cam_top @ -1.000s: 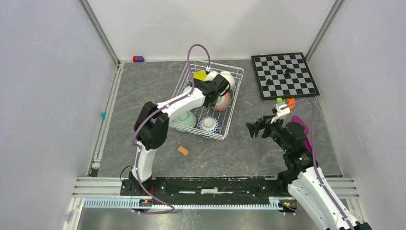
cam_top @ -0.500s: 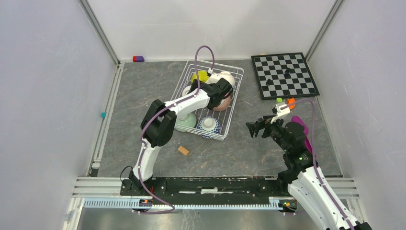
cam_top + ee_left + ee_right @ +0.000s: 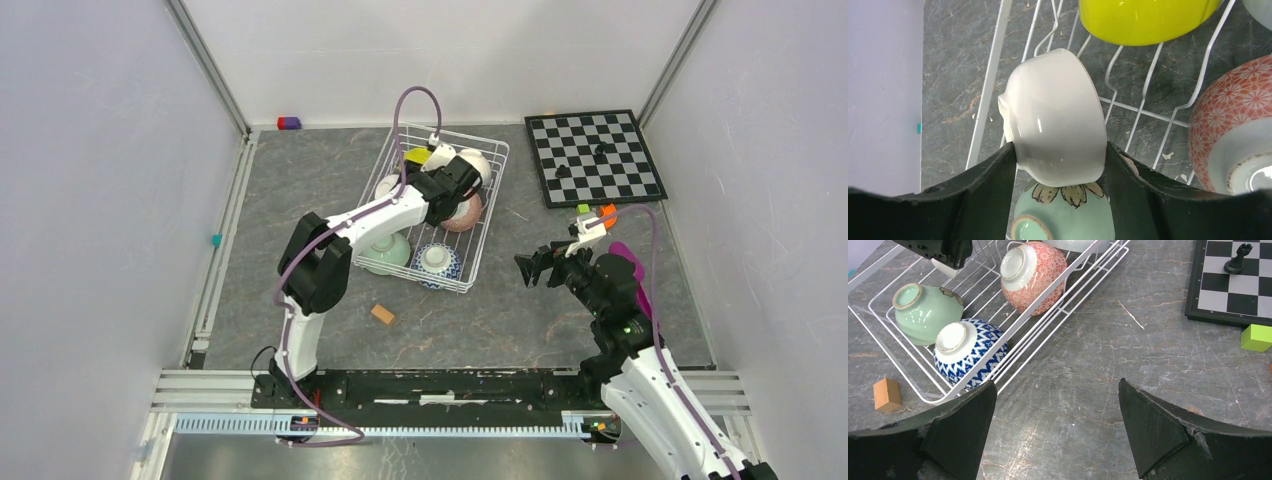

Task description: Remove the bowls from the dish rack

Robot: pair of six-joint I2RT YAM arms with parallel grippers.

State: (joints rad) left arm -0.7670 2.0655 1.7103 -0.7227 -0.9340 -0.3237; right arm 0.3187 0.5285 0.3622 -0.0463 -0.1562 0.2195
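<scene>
The white bowl lies tipped on its side in the dish rack, near the rack's L wall, right btw the two fingers of my L pincer. Both fingers press on its sides, so I'm squeezing it. Just under it, closer to my wrist, is the pale green bowl w/ a flower on it. Past the white bowl, at the far end of the rack, is the yellow-green bowl. Off to the R is the pink speckled bowl, foot showing. The blue-and-white bowl sits foot up in the near corner, touching the pale green one. The other white bowl is at the far end too. My R pincer is wide open w/ nothing in it, above the table, well apart from the rack. A small wood block lies just outside the rack's near corner. The chessboard is further R, w/ a green block beside it.
</scene>
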